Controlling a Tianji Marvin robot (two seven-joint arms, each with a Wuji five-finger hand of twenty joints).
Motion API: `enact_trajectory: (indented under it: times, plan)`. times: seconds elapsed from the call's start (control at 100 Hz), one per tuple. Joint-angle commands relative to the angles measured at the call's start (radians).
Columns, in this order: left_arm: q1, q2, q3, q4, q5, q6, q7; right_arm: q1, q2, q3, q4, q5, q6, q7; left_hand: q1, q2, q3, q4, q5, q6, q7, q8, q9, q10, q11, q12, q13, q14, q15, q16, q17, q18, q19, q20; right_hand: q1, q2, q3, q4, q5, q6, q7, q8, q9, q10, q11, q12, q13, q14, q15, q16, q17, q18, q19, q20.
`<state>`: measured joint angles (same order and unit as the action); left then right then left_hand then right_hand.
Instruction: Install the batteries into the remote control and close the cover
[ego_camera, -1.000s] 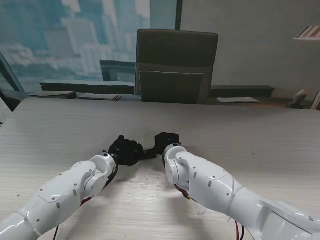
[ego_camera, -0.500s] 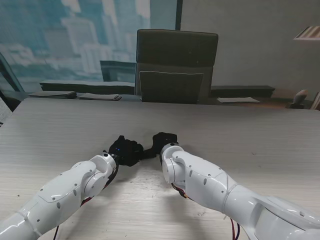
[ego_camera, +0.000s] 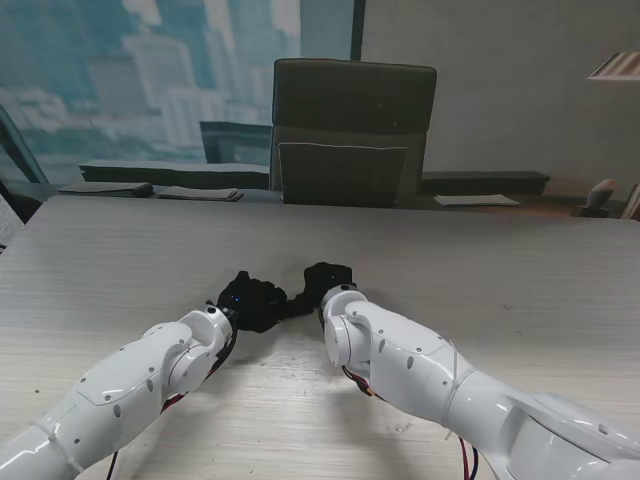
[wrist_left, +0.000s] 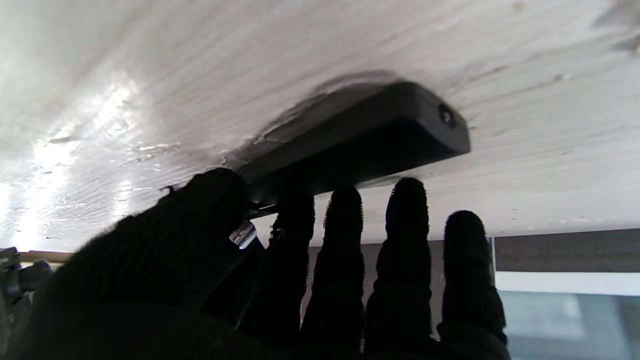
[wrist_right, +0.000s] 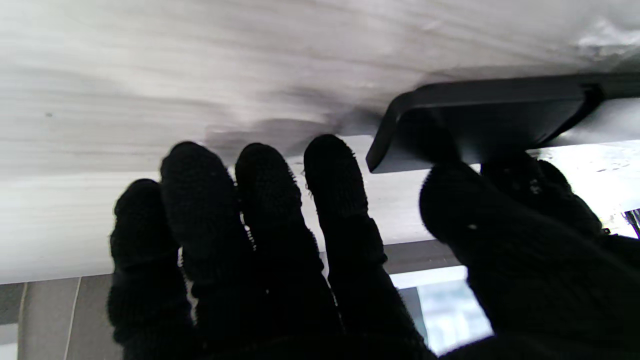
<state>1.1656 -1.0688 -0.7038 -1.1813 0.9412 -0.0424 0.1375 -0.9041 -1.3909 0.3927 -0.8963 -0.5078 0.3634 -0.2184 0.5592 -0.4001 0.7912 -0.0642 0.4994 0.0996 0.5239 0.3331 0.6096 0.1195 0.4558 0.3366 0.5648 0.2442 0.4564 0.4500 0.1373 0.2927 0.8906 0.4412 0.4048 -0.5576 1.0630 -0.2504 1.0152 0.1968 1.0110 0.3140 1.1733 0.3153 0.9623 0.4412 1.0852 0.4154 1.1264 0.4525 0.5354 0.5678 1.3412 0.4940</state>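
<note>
With my left hand (wrist_left: 280, 270) pinching the remote control (wrist_left: 360, 135) between thumb and fingers, something shiny, maybe a battery (wrist_left: 242, 234), sits at my thumb; I can't tell if the cover's on. My right hand (wrist_right: 310, 240) has its thumb on the remote's other end, four fingers loosely spread. The remote lies on the table (ego_camera: 480, 260), mid-table between both hands, forearms angled inward from the near corners

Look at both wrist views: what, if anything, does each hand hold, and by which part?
Both touch the remote, which lies on the table. The left hand has thumb and fingers at one end; the right hand's thumb presses the other end. A firm grasp cannot be told.
</note>
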Motion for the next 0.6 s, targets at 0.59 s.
enact_trajectory:
  times: [0.59]
  plan:
    - [0.045,0.005,-0.043,-0.018,0.033,0.027,-0.020,-0.027,0.007,-0.002,0.017,0.000,-0.015,0.012,-0.068,-0.011,-0.016,0.000,-0.021,-0.019,-0.029,-0.001,-0.050,-0.015,-0.002,0.017,-0.058,-0.021,-0.029,-0.009,-0.048,0.000,-0.039,-0.002,0.145,-0.087,0.059,-0.001,-0.002,-0.012,0.033,-0.056,0.062,0.006,0.020,-0.004,0.061,-0.025,0.009,-0.004,-0.005,-0.006,0.021,0.001]
